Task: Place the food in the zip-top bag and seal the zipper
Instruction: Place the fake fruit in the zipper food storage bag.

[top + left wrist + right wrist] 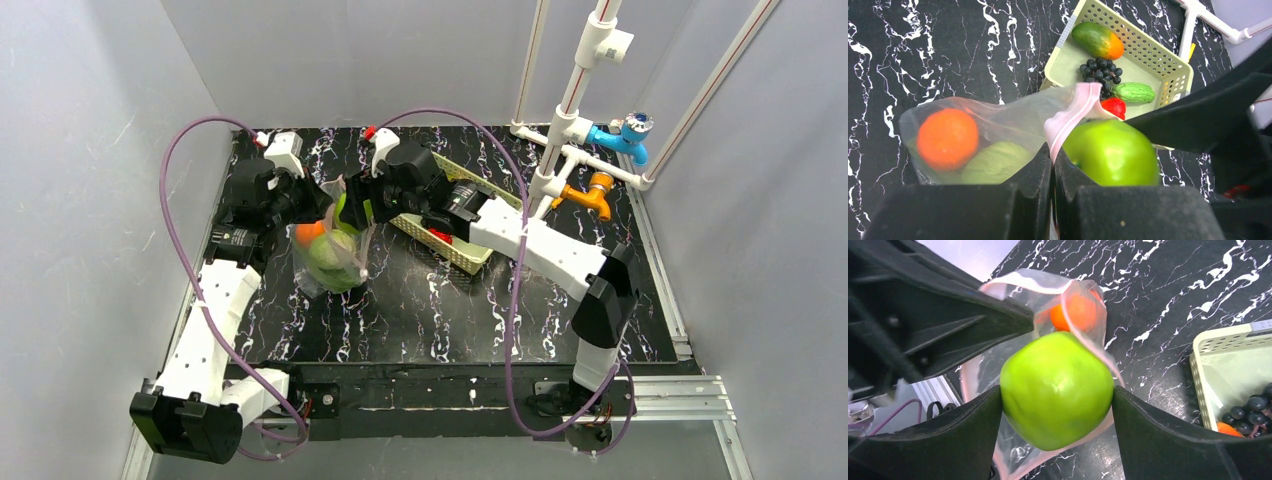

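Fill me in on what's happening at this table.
The left gripper is shut on the pink zipper of the clear bag, holding it by its mouth edge. The right gripper holds a green apple right at that mouth, not yet let go. An orange, a cabbage and another green piece are already inside. The mango, dark purple piece, cucumber and red piece lie in the basket.

From where I stand there is one clear bag [1013, 112] and one cream basket [1168, 65]. I count eight pieces of toy food: one orange [947, 139], one pale cabbage [995, 162], another green piece under it, one green apple [1111, 152], one mango [1097, 40], one dark purple bunch [1101, 70], one cucumber [1134, 92] and one small red piece [1113, 106]. There are two arms, the left arm [215, 300] and the right arm [545, 250]. Two taps stand at the far right corner, one blue tap [625, 135] and one orange tap [590, 192].
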